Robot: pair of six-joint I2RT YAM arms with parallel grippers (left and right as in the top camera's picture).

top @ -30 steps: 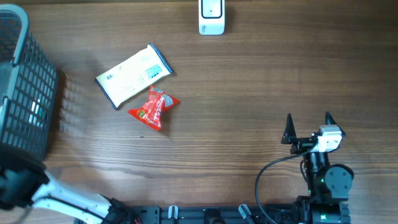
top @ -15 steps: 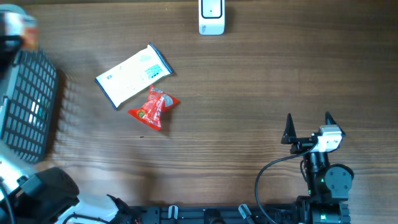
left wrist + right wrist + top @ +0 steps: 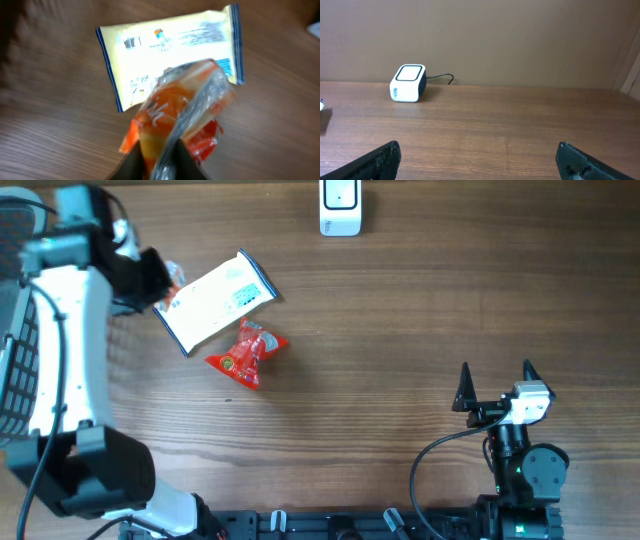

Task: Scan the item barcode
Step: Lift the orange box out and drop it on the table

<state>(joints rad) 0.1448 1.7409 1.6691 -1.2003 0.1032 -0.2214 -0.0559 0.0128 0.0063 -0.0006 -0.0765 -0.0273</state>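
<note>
My left gripper [image 3: 160, 280] [image 3: 159, 162] hangs over the left end of a cream packet [image 3: 215, 302] [image 3: 165, 45], opening to let go of an orange and clear snack packet [image 3: 173, 274] [image 3: 180, 105] that sticks out between its fingers. The cream packet lies flat with a small barcode [image 3: 131, 42] facing up. A red packet [image 3: 247, 352] [image 3: 206, 139] lies just below it on the table. The white scanner [image 3: 340, 207] [image 3: 407, 82] stands at the far edge. My right gripper [image 3: 495, 380] [image 3: 480, 160] rests near the front right, open and holding nothing.
A dark mesh basket [image 3: 15, 370] stands at the table's left edge, partly covered by my left arm [image 3: 65, 340]. The scanner's cable [image 3: 442, 77] trails off behind it. Bare wood lies between the packets and the right arm.
My left arm has swung from over the basket to the table, bringing the orange packet above the cream packet's left end. The right arm has not moved.
</note>
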